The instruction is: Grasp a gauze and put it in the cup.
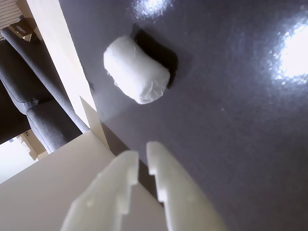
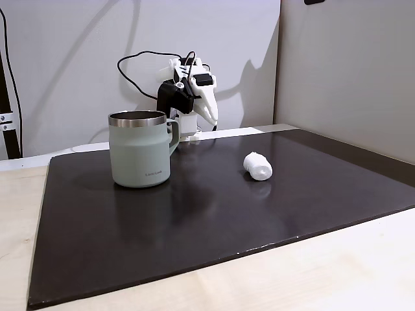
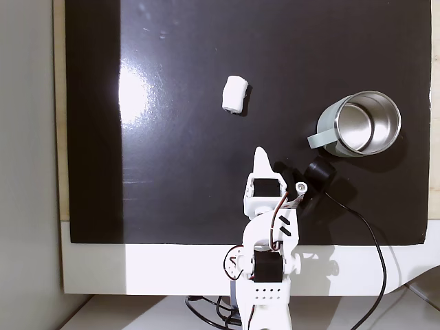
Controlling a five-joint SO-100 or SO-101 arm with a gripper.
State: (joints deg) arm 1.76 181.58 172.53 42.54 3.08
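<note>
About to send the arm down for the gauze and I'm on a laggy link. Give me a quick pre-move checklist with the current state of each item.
1. Gauze free on the mat, nothing touching it: ok.
2. Gripper empty: ok. In the wrist view the fingers sit close together with a slim gap, so open them wider before descending: not ok yet.
3. Gripper aimed at the gauze: ok, roughly; the wrist view shows it ahead of the fingertips, slightly to the left.
4. Path from gripper to gauze unobstructed on the dark mat: ok.
5. Cup upright, mouth open, apparently empty: ok.
6. Cable clear of the sweep toward the cup: cannot tell.
</note>
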